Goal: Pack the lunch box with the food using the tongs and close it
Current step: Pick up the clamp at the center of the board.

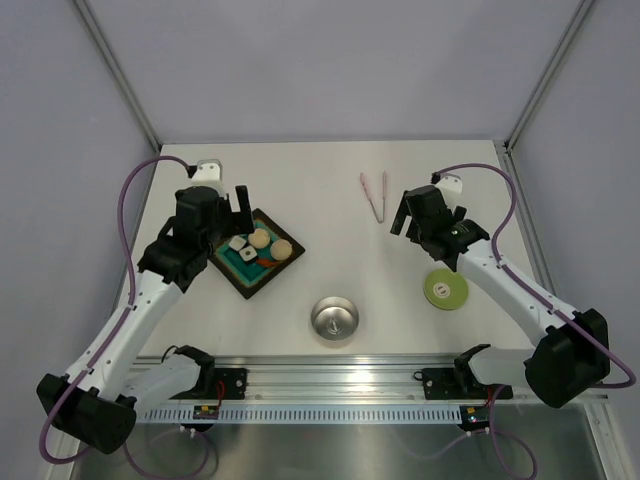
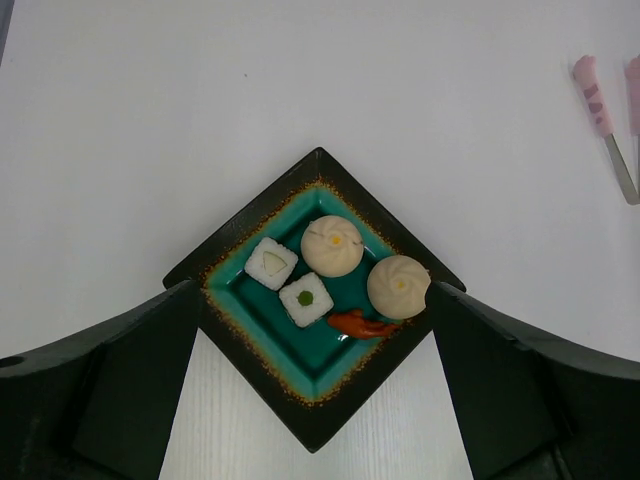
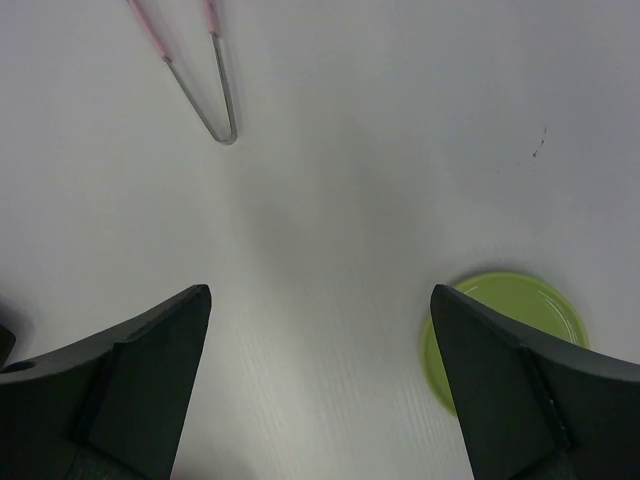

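Observation:
The steel lunch box (image 1: 334, 319) sits open near the table's front centre, with its lime-green lid (image 1: 446, 289) lying flat to its right. The pink tongs (image 1: 375, 193) lie at the back centre. The food (image 1: 257, 250) rests on a dark square tray: two beige buns (image 2: 332, 245), white cubes (image 2: 306, 298) and a red-orange bit (image 2: 362, 323). My left gripper (image 1: 228, 215) hovers open above the tray (image 2: 300, 350), its fingertips on either side of it. My right gripper (image 1: 410, 225) is open over bare table between the tongs (image 3: 226, 95) and the lid (image 3: 510, 310).
Grey walls enclose the table on three sides. A metal rail (image 1: 330, 385) carrying both arm bases runs along the near edge. The tongs' pink tips (image 2: 592, 95) show at the far right of the left wrist view.

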`<state>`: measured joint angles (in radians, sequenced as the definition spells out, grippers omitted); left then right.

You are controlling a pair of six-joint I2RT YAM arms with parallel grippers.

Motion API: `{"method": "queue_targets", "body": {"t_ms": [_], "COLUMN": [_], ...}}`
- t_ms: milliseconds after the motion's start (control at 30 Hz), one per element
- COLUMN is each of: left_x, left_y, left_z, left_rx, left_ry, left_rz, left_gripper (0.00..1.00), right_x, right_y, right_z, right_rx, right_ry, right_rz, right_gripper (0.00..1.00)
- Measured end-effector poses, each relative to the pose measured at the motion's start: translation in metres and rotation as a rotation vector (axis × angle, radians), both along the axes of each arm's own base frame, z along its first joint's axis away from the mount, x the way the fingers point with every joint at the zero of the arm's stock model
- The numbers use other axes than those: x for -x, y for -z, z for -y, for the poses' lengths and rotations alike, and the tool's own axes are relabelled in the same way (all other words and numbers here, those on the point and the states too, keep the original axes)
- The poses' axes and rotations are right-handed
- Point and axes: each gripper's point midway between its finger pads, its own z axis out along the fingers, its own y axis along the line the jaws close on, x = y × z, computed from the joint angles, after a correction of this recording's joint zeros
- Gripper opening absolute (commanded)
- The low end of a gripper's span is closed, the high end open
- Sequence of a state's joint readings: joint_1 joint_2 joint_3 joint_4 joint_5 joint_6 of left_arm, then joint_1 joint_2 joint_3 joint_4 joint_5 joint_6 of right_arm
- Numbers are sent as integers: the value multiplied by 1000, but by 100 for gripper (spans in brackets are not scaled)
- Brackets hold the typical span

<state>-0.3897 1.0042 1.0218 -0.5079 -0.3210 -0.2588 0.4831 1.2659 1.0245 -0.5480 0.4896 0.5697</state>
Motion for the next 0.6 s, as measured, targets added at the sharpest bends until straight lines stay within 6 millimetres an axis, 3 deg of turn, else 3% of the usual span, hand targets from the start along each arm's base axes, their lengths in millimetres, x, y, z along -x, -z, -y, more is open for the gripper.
{"method": "queue_targets", "body": {"t_ms": [333, 600], "left_x": [0, -7], "left_y": [2, 37], "left_z": [0, 6], "left_rx": [1, -7], "left_ry": [-1, -16], "left_rz": [3, -137], "left_gripper": [99, 99], "right_x": [1, 1], "right_y": [-1, -9], "right_z": [-7, -16], "right_rx": [-8, -46], "right_ry": [-53, -99], "right_rz": [-4, 22], "right_gripper": [99, 99]}}
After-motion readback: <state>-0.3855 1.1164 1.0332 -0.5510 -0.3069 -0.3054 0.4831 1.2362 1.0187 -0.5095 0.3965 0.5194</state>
